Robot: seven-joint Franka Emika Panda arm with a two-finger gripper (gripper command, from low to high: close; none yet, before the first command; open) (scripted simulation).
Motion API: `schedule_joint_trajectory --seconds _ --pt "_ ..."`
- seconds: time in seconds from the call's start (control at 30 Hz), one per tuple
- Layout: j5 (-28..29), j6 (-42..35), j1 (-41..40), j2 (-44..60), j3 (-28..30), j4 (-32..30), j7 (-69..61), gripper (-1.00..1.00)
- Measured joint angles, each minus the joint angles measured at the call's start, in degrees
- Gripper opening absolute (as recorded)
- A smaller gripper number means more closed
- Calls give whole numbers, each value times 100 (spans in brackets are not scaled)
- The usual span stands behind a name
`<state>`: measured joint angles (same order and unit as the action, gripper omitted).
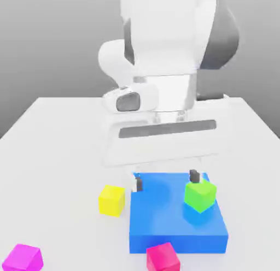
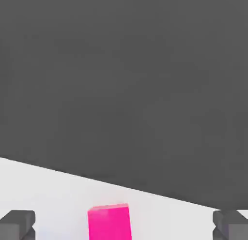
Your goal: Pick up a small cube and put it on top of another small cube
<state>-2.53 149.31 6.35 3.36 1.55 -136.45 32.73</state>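
Hot-pink, the small plain cube sits on the white bench at the exterior view's bottom centre, just in front of the flat blue slab's near edge. The purplish magenta cube waits at bottom left. The gripper hovers above the slab with fingers spread wide and empty; descending carelessly, I judge, they could nudge the green cube or catch the slab.

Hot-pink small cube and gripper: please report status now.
Gripper open, empty, above blue slab. Hot-pink small cube on table, at slab's near edge. Magenta small cube apart, uncovered. Nothing between the fingers.
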Motion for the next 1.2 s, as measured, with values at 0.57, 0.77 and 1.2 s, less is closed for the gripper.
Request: schedule_joint_trajectory --seconds 0.57,0.77,1.2 --pt "106 1276 35 2300 -51 74 -222 -100" --pt "145 515 12 1391 10 -81 -221 -100" --pt "-488 -320 -1923 1648 1043 955 -1800 -100"
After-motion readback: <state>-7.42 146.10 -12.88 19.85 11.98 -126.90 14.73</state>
